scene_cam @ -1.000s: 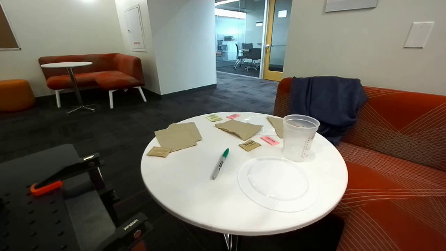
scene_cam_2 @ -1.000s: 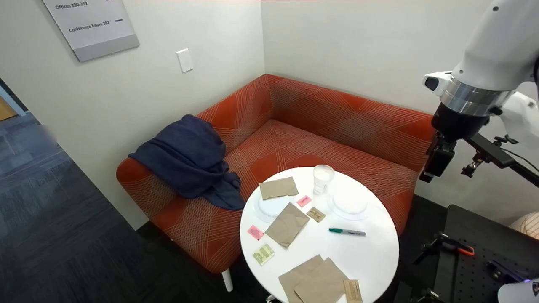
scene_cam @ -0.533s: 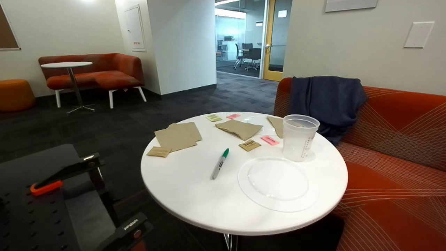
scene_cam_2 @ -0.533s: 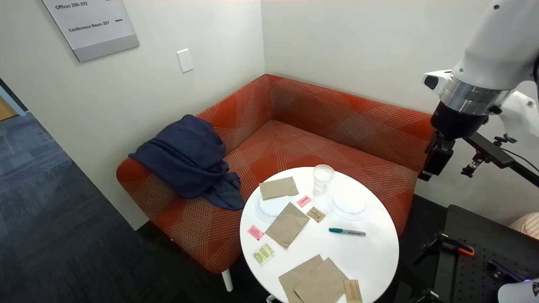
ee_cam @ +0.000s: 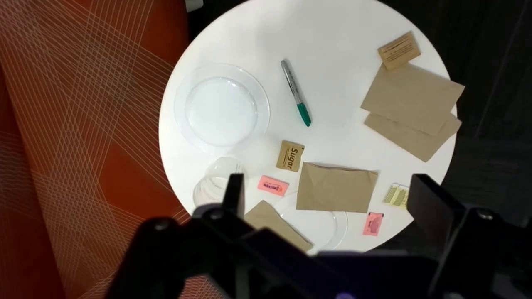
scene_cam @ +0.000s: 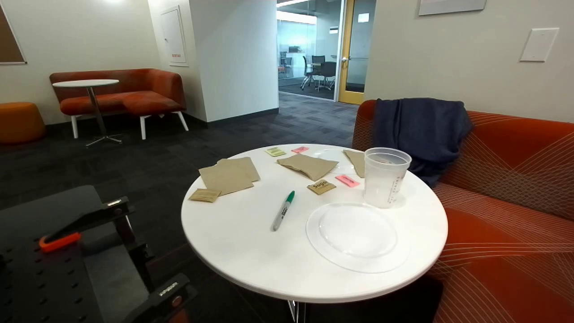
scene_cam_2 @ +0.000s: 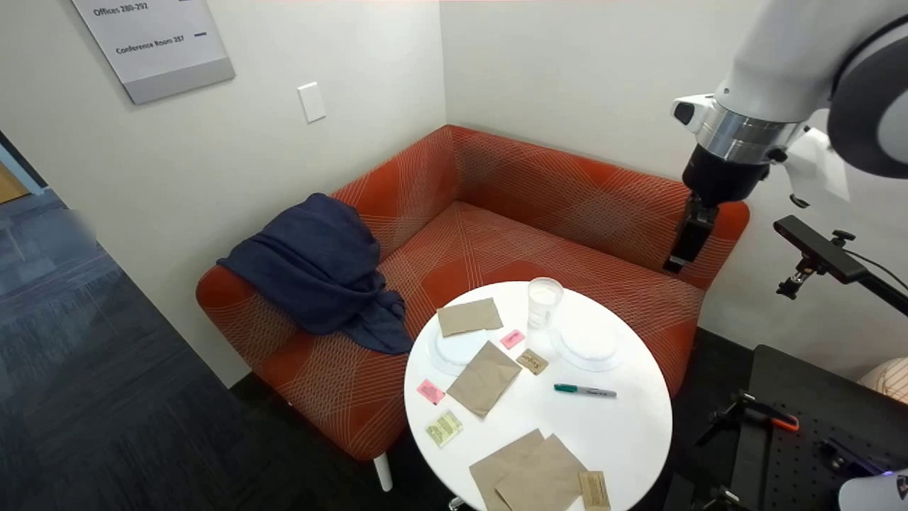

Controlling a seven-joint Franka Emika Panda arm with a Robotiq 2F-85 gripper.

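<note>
My gripper (ee_cam: pixel 327 185) gapes wide, holding nothing, well off the desk (ee_cam: pixel 336 50); in the wrist view, the cup (ee_cam: pixel 213 187) stands at eight o'clock, the marker (ee_cam: pixel 295 91) near centre.

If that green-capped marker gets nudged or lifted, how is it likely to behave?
The green-capped marker would probably roll if pushed sideways, since it looks cylindrical and lies on the smooth white tabletop. It should stay stiff when lifted, as it looks straight and hard. Being slim, it is likely light.
</note>
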